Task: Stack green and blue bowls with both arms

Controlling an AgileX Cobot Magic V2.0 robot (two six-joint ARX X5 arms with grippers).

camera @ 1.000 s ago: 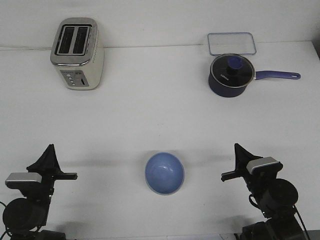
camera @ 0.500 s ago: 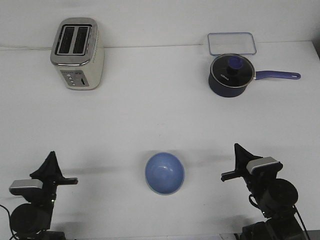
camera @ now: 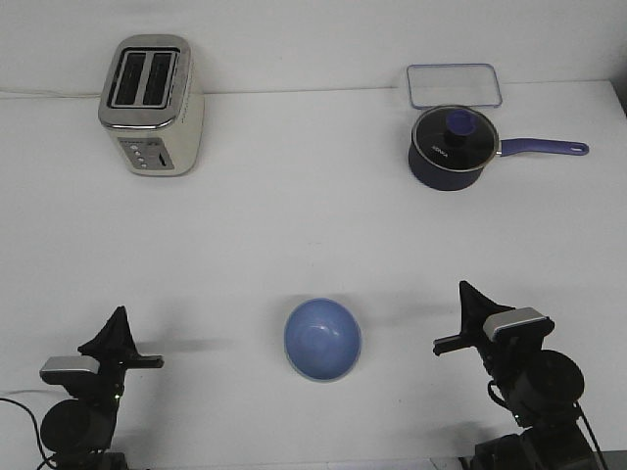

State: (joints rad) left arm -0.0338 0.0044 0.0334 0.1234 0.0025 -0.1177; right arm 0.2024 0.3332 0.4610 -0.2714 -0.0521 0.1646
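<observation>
Front view, near edge to far edge of the white tabletop (camera: 294, 225).

Nearest the onlooker, at the lower left corner, stands the left arm (camera: 73, 421), a black jointed body with a grey block on top and a thin black cable trailing off to its left. Its jaws (camera: 116, 333) rise to a dark point above the grey block; from this angle the fingers overlap, so whether they are spread or closed cannot be told. They hold nothing that can be seen.

At the lower right corner stands the right arm (camera: 534, 392), likewise black with a grey block. Its jaws (camera: 470, 299) point up and slightly toward the centre, and their spread also cannot be told; nothing is seen between them.

Between the two arms, well apart from each, the blue bowl (camera: 322, 339) sits upright on the tabletop, its hollow facing up. Its lower rim is blue like the rest; whether there is a second bowl beneath it cannot be told.

Farther back at left is a cream and silver two-slot toaster (camera: 152, 105). At far right is a dark navy saucepan (camera: 449, 149) with a glass lid, handle pointing right. Just behind it lies a clear rectangular tray (camera: 455, 85).
</observation>
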